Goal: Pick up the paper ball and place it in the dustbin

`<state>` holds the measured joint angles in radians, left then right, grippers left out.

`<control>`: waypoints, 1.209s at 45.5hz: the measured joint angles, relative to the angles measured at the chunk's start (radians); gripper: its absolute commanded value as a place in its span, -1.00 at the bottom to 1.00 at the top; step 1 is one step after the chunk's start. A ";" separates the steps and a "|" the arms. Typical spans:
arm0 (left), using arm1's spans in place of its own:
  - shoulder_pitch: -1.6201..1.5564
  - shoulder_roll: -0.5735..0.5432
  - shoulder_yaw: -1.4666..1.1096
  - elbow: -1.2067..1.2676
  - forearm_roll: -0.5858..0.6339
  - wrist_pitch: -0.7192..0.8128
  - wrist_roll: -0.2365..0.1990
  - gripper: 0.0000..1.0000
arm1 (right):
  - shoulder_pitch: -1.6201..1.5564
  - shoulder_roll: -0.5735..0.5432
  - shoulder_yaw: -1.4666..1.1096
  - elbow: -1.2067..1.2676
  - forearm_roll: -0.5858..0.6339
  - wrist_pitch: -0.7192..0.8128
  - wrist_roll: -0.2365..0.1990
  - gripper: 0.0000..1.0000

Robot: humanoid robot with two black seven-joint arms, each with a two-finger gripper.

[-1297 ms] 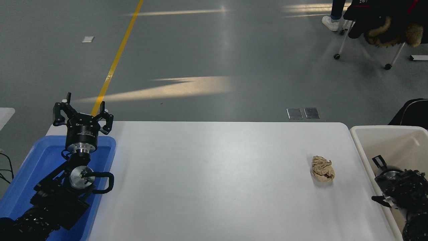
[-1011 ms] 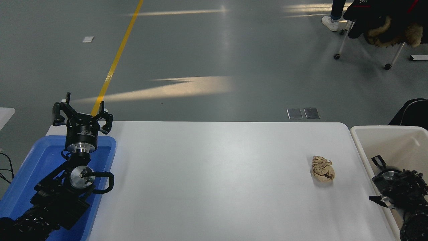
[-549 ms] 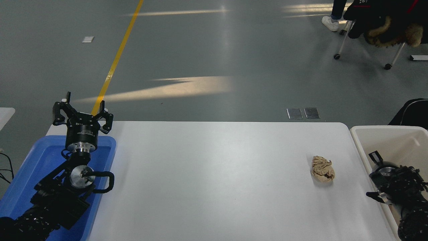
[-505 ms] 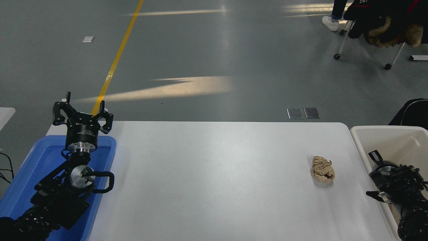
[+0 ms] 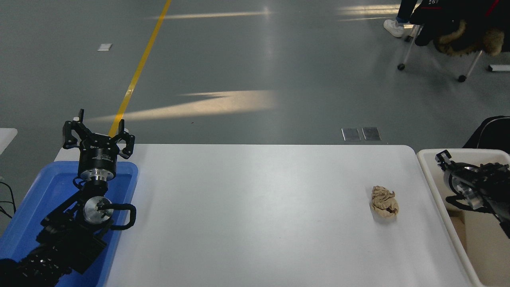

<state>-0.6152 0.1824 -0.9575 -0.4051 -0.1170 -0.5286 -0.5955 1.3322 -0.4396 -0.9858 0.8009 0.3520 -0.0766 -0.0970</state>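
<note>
The right end effector [image 5: 443, 156] has risen since half a second ago and now hangs over the large cream-white rectangular plastic dustbin [image 5: 432, 180]; whether it is spread or closed cannot be told. The crumpled tan-brown paper ball [image 5: 384, 201] lies unmoved on the white worktop [image 5: 255, 215], near the dustbin's left wall. The left end effector [image 5: 97, 135], fingers apart, stays parked far to the dustbin's left.

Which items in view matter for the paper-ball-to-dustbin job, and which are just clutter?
Job items:
- paper ball, lying on the table
- dustbin, beside the table's right end
- right gripper, over the dustbin

Just lying about:
- blue tray, left end
- left gripper, parked over the tray
- wheeled chair on the floor beyond
</note>
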 measured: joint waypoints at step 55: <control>0.005 0.000 -0.004 0.001 -0.004 0.002 -0.003 0.98 | 1.428 0.245 -0.232 0.931 -0.141 0.837 0.006 1.00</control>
<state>-0.6107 0.1825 -0.9616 -0.4044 -0.1211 -0.5261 -0.5981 2.7601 -0.1946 -1.2183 1.7323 0.2109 0.7603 -0.0909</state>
